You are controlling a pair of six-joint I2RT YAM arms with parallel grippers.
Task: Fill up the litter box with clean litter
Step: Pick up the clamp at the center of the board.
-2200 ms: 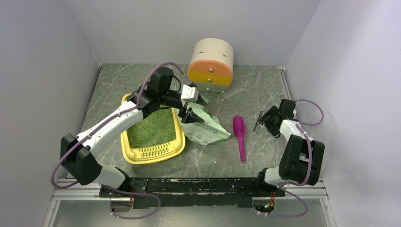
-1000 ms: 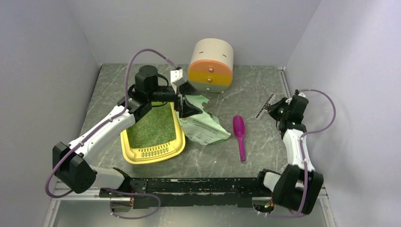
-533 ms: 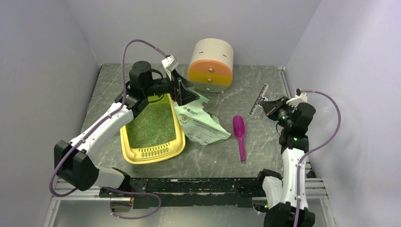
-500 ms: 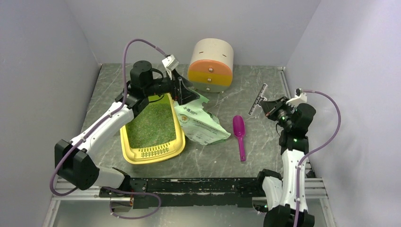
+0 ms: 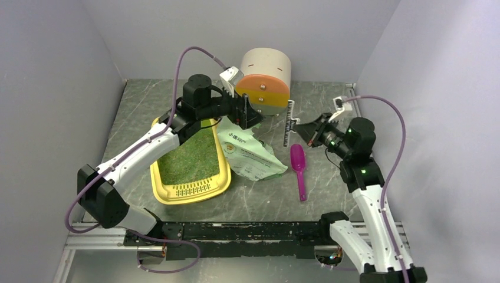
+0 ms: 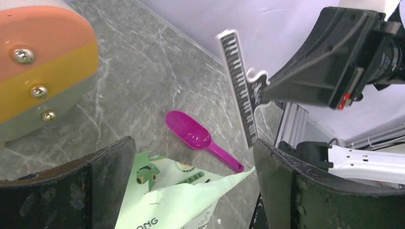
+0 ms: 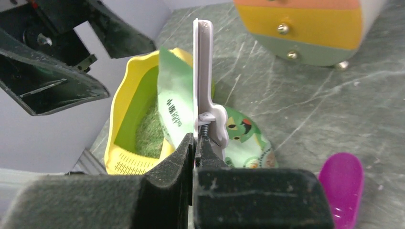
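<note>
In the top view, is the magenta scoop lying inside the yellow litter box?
No, the magenta scoop lies on the grey table, to the right of the printed bag and apart from the litter box.

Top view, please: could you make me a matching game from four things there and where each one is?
Things: 1 litter box; 2 magenta scoop; 3 long white clip; 4 round drawer cabinet.
Places: A at the back of the table; B pinched in the right tool, above the table; C lying flat right of the bag; D left of the bag, holding greenish granules.
Pairs: 1-D, 2-C, 3-B, 4-A.
</note>
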